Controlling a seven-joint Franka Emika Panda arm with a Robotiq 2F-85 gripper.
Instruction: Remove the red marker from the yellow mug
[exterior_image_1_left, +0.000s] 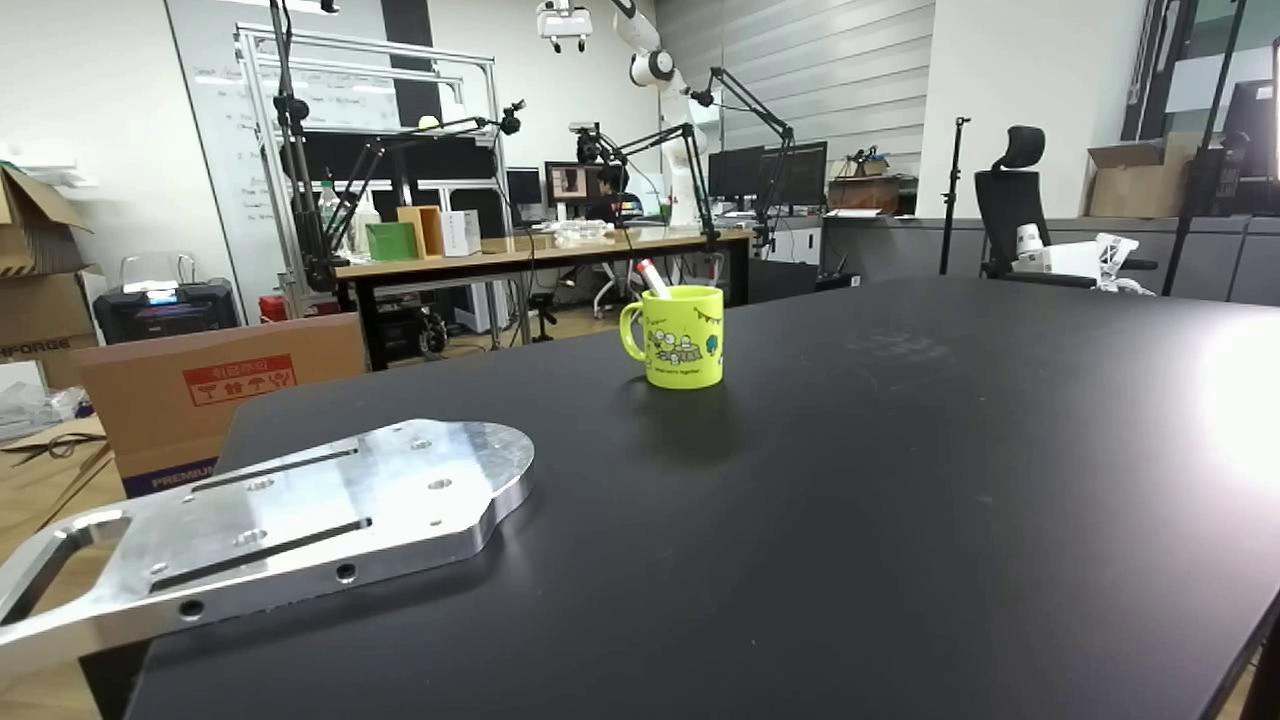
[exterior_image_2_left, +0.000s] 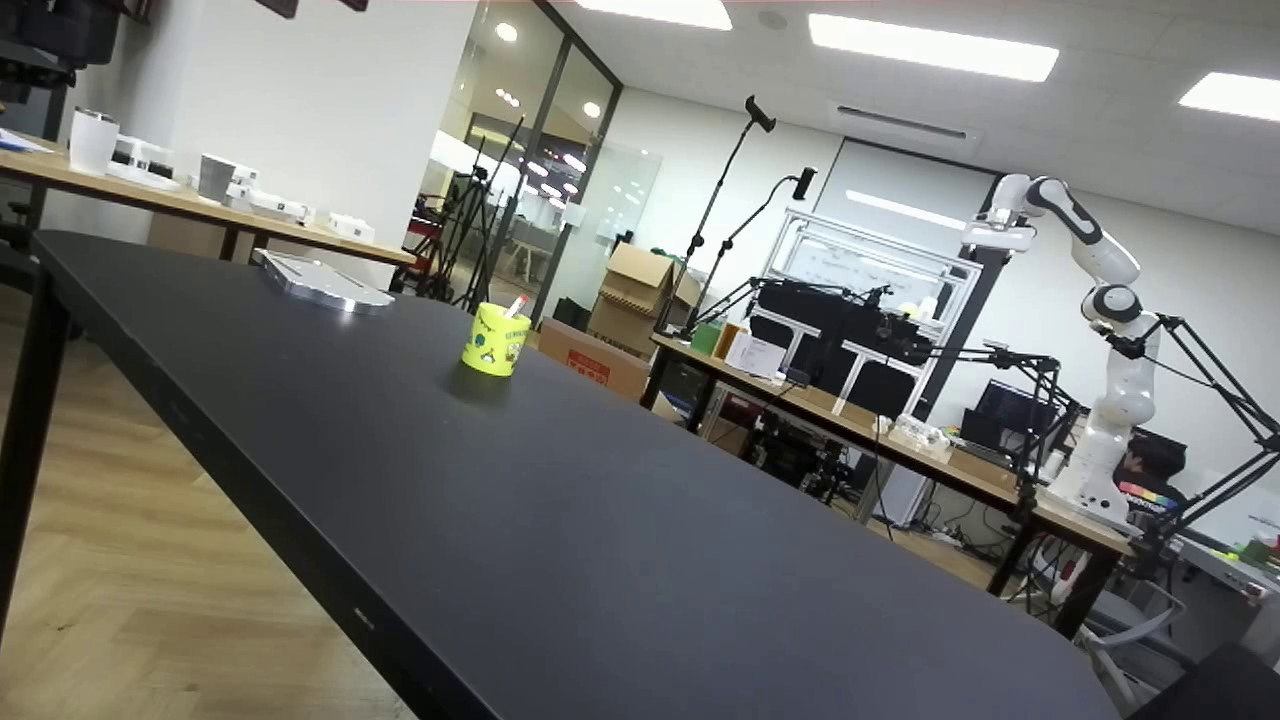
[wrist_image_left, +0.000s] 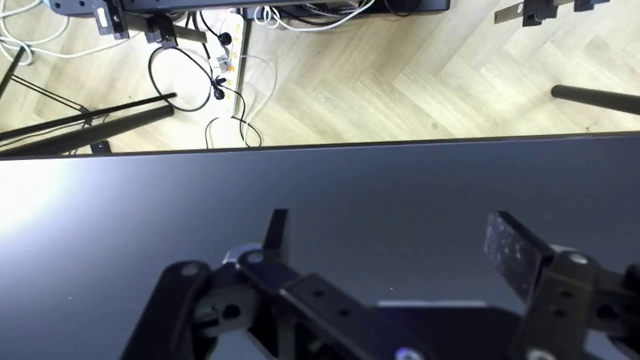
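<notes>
Two jaws are standing wide apart in the wrist view — bare dark surface showing between them. Clear of the jaws, the yellow mug is standing upright on the surface in both exterior views — red marker leaning inside it, red end poking above the rim. Past the jaws, beyond the surface's edge, a power strip is lying on the floor.
</notes>
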